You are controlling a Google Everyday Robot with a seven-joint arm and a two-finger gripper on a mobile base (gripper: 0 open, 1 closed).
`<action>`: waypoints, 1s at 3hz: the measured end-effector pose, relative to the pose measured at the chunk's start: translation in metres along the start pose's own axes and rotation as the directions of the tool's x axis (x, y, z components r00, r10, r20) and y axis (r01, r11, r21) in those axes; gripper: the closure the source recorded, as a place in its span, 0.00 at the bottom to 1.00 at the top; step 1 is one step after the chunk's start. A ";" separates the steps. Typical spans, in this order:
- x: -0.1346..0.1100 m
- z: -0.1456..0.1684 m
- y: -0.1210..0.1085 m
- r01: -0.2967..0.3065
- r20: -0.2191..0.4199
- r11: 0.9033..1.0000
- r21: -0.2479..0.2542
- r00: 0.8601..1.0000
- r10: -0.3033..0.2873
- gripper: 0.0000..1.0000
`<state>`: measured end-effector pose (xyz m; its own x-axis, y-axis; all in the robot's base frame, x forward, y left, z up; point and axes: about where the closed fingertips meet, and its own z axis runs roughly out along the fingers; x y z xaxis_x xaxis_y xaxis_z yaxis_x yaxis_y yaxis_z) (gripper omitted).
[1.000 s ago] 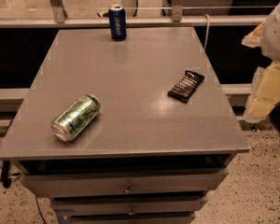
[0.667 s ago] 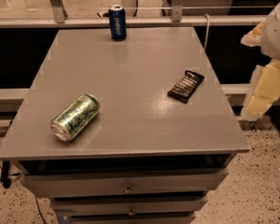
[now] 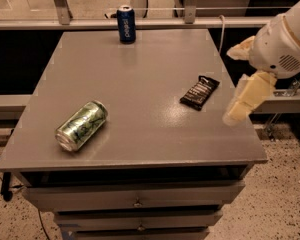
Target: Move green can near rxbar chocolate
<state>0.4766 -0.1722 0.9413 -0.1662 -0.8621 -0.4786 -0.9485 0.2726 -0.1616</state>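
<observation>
The green can [image 3: 81, 125] lies on its side at the front left of the grey table [image 3: 140, 74], silver top toward the front left. The rxbar chocolate [image 3: 200, 92], a flat black bar with white lettering, lies at the right of the table. My gripper [image 3: 236, 84] hangs at the table's right edge, just right of the bar and above the table top. Its cream fingers [image 3: 246, 99] stand apart and hold nothing. It is far from the green can.
A dark blue can [image 3: 126, 24] stands upright at the table's back edge. Drawers [image 3: 135, 202] sit under the table top. A rail and posts run behind the table. A speckled floor lies to the right.
My gripper has moved left, from beside the table to over its right edge, closer to the bar. The cans and the bar have not moved.
</observation>
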 end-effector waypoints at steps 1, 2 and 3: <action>-0.050 0.006 0.010 0.066 0.209 0.997 -0.044 0.976 -0.056 0.00; -0.102 0.011 0.038 0.171 0.394 0.983 -0.068 0.910 -0.131 0.00; -0.149 0.028 0.071 0.291 0.536 0.955 -0.063 0.817 -0.214 0.00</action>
<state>0.4414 -0.0125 0.9767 0.2116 -0.5333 -0.8190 -0.9707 -0.0173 -0.2395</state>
